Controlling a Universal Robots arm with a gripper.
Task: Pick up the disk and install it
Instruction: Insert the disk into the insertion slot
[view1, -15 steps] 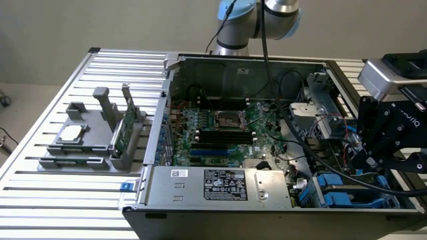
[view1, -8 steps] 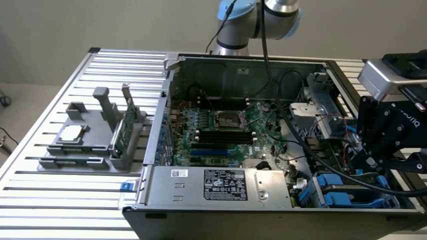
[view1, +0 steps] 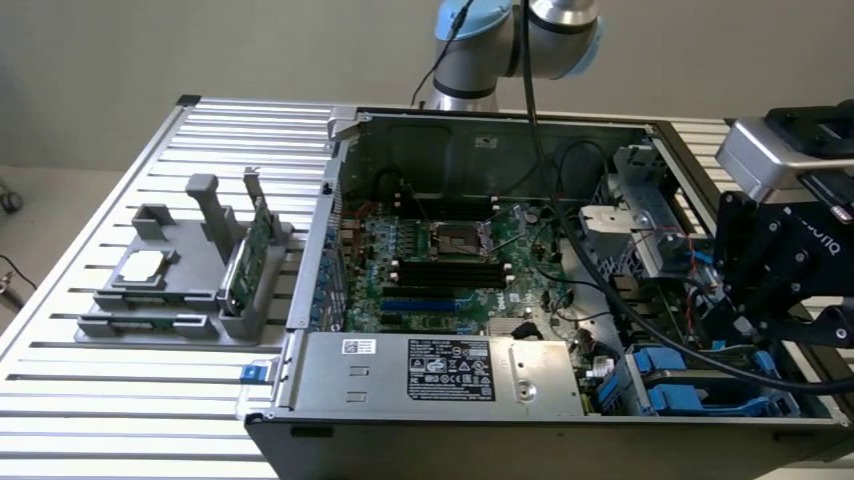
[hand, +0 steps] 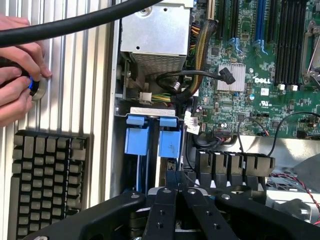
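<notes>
We see a matte black tool (hand: 177, 176) built of jointed metal links. Its two slim fingers are clenched flat against each other, with nothing visible between them. Just beyond the tips sits the disk (hand: 169, 144). What shows of it is the glossy blue plastic end of its carrier, a squarish tab under a narrower blue bar. Its metal body is hidden inside the drive bay. We cannot tell whether the tips touch it. A second blue plastic carrier (hand: 136, 140) of the same shape stands just beside it.

In the exterior view this bay lies in the near corner of the open grey sheet-steel computer case (view1: 627, 130), at the exterior view's right, below the tool. A green motherboard (view1: 441, 255) with black slots covers the case floor. A boxy silver power supply (view1: 441, 368) with a printed label runs along the near wall.

The case rests on a ribbed aluminium table (view1: 134, 400). Well apart, at the exterior view's left, a grey plastic fixture (view1: 174, 300) holds a thin green circuit card (view1: 248, 250) upright and a small square silver chip (view1: 144, 265) lying flat. A person's hand (hand: 17, 65) rests on the slats.
</notes>
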